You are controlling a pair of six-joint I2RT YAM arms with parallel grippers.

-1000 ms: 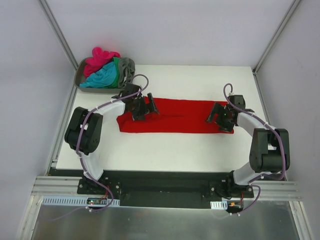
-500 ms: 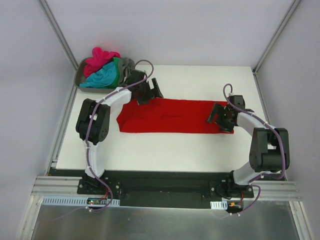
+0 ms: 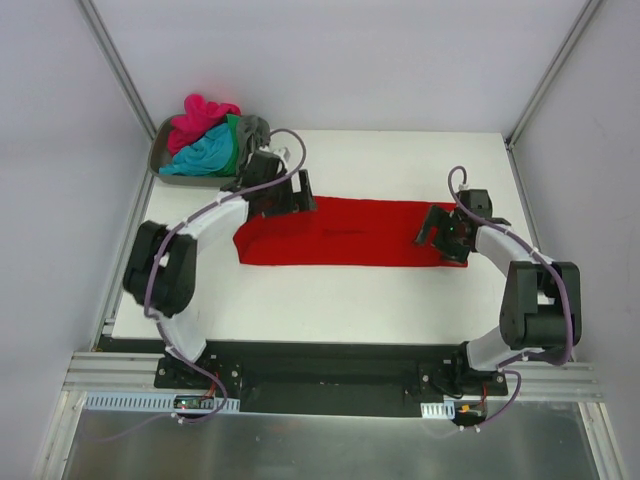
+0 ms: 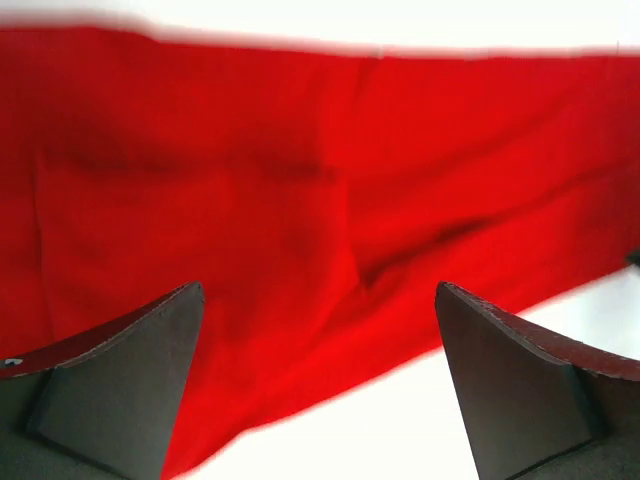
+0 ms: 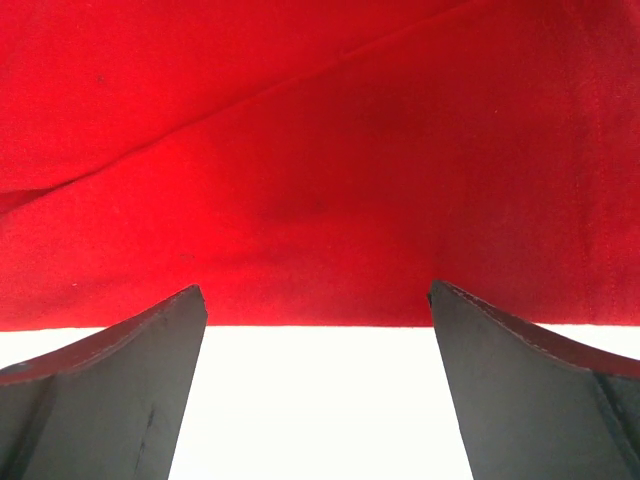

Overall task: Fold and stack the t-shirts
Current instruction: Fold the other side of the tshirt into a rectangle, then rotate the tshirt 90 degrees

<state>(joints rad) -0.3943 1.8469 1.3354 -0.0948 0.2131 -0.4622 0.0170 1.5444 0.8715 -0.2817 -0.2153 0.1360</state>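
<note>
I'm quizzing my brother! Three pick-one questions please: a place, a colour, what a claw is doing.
1. Where does the grey plastic tray sit? A the white table's far left corner; B its near right corner; C its centre.
2. The soft t-shirt spread flat is: A teal; B red; C green.
3. The right gripper is: A open; B shut on the tray; C out of view.
Answers: A, the top view shows it there; B, red cloth spans the table; A, its jaws stand apart.

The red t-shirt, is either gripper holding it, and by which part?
Neither. The left gripper and the right gripper are both open by the red t-shirt, with no cloth pinched.
</note>
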